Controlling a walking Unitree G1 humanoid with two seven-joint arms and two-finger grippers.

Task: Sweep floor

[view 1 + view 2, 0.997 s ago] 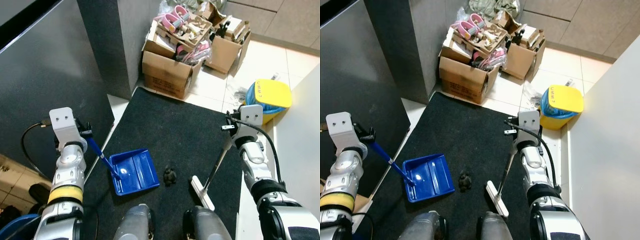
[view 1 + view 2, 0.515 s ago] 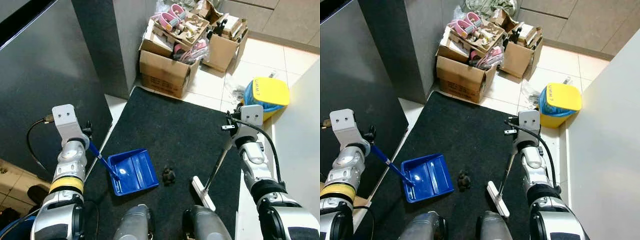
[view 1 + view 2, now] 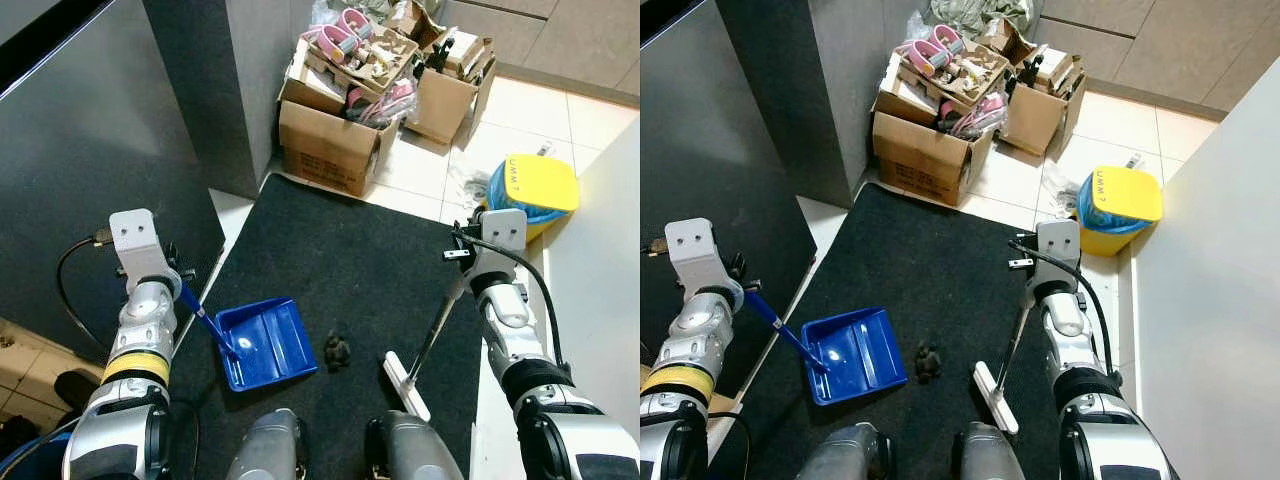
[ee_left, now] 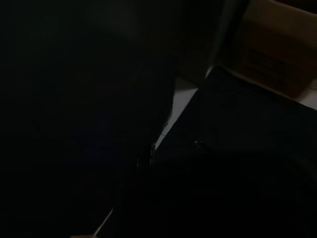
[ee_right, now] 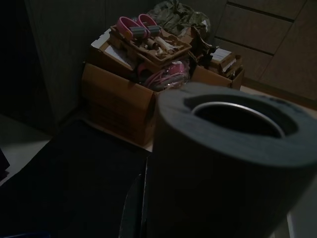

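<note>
Debris clump [image 3: 340, 350] lay lower centre on black mat [image 3: 350, 250], between blue dustpan [image 3: 265, 343] and broom head [image 3: 405, 386]. Left hand [image 3: 172, 272] clamped dustpan handle; right hand [image 3: 462, 272] clamped broom handle [image 3: 437, 325]. Advice: short leftward stroke, pan lip flat.

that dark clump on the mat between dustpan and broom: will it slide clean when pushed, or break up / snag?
The dark clump looks small and lumpy, so probably light. It may crumble or roll rather than slide. The black mat looks textured, so bits could catch. The blue dustpan lies close beside it, with the broom head on the opposite side: a short push.
</note>
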